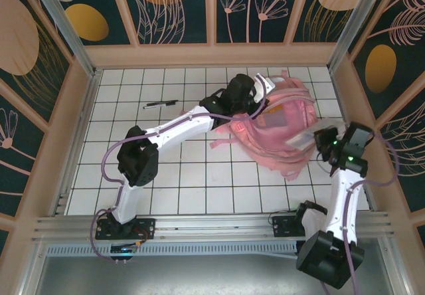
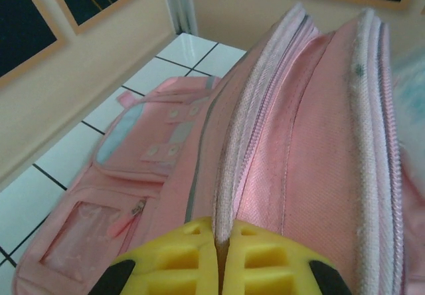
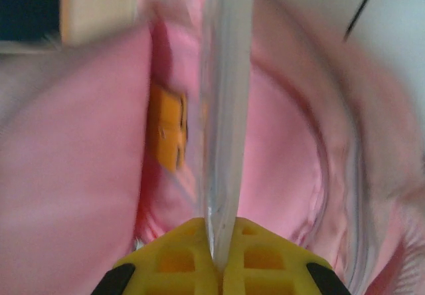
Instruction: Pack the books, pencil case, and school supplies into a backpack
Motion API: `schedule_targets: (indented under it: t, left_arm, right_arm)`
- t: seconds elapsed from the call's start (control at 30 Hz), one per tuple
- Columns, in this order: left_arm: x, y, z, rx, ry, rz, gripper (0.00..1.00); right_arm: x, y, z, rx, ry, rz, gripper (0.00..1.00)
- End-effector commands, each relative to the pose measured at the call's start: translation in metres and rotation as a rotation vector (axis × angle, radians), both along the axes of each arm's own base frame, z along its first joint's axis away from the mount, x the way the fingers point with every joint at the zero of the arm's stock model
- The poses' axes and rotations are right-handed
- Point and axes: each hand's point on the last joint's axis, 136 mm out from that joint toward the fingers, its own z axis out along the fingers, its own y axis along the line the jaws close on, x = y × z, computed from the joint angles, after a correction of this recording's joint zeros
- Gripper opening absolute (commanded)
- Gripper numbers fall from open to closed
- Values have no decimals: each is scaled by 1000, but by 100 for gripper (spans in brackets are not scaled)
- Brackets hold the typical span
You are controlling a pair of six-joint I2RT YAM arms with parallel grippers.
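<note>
The pink backpack (image 1: 279, 125) lies on the tiled table, right of centre. My left gripper (image 1: 249, 102) is at its top end, shut on the zipper edge of the backpack (image 2: 312, 142), which rises pinched between the yellow pads (image 2: 186, 255). My right gripper (image 1: 320, 142) is at the backpack's right side, shut on the clear pencil case (image 1: 302, 139). In the right wrist view the pencil case (image 3: 226, 109) stands edge-on over the backpack's opening (image 3: 73, 175), where an orange-brown notebook (image 3: 166, 127) lies inside. Two loose dark pens (image 1: 159, 103) lie on the tiles at the left.
Wooden walls (image 1: 73, 129) enclose the table on three sides. The backpack's pink straps (image 1: 222, 139) trail onto the tiles beside the left arm's forearm. Open tiles lie in front of the backpack and at the left.
</note>
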Motion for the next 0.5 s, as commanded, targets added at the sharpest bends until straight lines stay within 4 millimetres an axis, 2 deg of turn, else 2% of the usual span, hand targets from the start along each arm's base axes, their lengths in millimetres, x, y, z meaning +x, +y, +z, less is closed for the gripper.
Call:
schedule_targets:
  t: [0.0, 0.07, 0.17, 0.3, 0.47]
  left_arm:
    - [-4, -11, 51, -170, 30, -16, 0]
    - [-9, -14, 60, -200, 47, -41, 0]
    - [-19, -17, 66, -236, 79, -78, 0]
    - [-31, -19, 65, -266, 129, -115, 0]
    - [-39, -20, 75, -324, 162, -139, 0]
  right_arm:
    - [17, 56, 19, 211, -184, 268, 0]
    - [32, 60, 16, 174, -183, 269, 0]
    - [65, 55, 14, 117, -185, 200, 0]
    - [106, 60, 4, 210, -193, 95, 0]
    - [138, 59, -11, 144, -207, -97, 1]
